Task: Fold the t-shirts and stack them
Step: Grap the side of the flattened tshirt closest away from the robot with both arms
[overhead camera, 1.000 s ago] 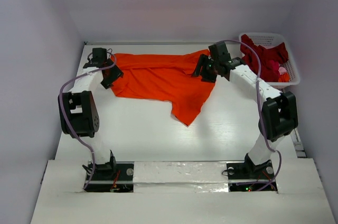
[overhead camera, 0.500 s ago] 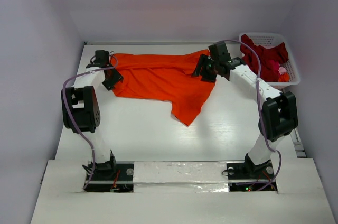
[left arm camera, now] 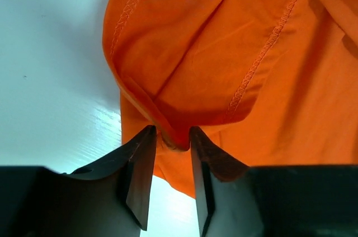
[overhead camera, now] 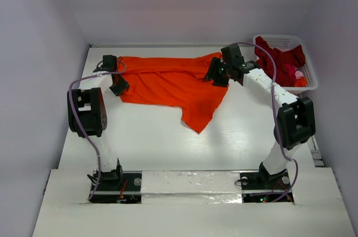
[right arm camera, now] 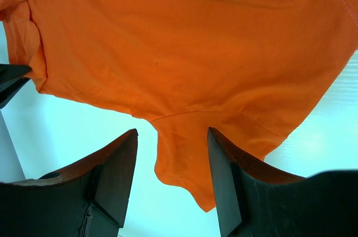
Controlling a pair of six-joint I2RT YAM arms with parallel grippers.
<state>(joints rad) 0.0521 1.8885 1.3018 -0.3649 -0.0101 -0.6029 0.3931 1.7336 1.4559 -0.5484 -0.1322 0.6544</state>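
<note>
A bright orange cloth t-shirt [overhead camera: 168,83] lies spread along the far edge of the white tabletop [overhead camera: 156,142]. The left gripper [left arm camera: 169,139] has just narrowed its jaws onto a fold at the shirt's left edge. The right gripper [right arm camera: 172,136] holds its jaws open above the opposite side, so a fold looks close.

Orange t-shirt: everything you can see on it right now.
The orange t-shirt is bright, soft cloth with stitched hems, lying loosely spread and unfolded across the far part of the white table, one pointed flap trailing toward the near side. The left gripper pinches a bunched fold at its left edge. The right gripper stands open over its right side, nothing between the fingers.
</note>
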